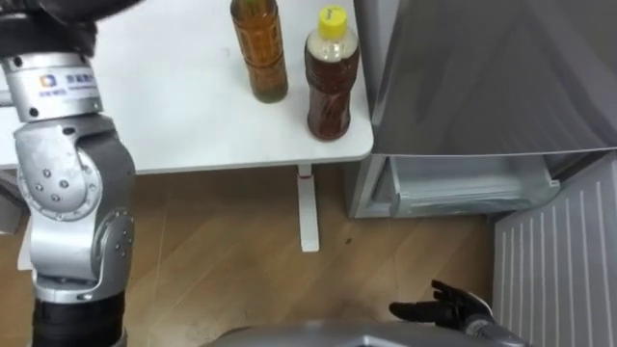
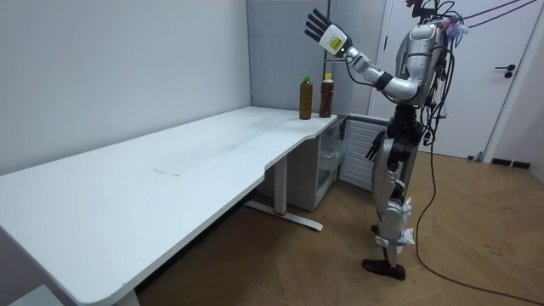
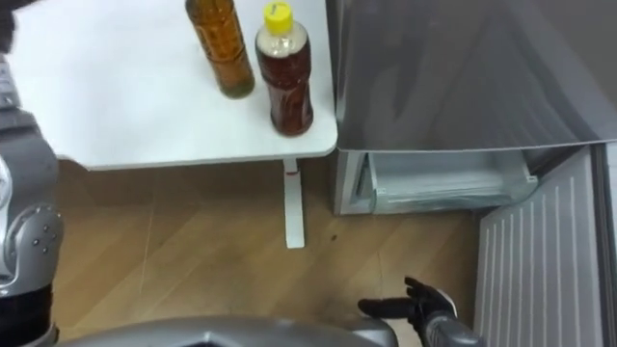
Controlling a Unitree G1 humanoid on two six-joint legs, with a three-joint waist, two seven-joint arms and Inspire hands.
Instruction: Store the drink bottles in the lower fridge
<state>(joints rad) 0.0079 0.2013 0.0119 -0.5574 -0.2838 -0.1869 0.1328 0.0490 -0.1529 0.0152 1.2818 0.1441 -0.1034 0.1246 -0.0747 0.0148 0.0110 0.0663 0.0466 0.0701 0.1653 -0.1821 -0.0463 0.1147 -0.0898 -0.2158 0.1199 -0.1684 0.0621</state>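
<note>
Left hand (image 2: 321, 30) is raised spread-open well to the left of the yellow-capped bottle (image 1: 332, 77) — right hand (image 1: 448, 308) is hanging relaxed, empty

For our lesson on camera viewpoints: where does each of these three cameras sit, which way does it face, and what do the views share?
Left eye view: on the head, facing down at the table corner, yellow-capped bottle, amber bottle and open lower fridge; left arm, right hand show.
Right eye view: beside it, same downward scene, same body parts.
Room view: across the room, facing the standing robot, left hand raised open.
All share table, bottles.
</note>
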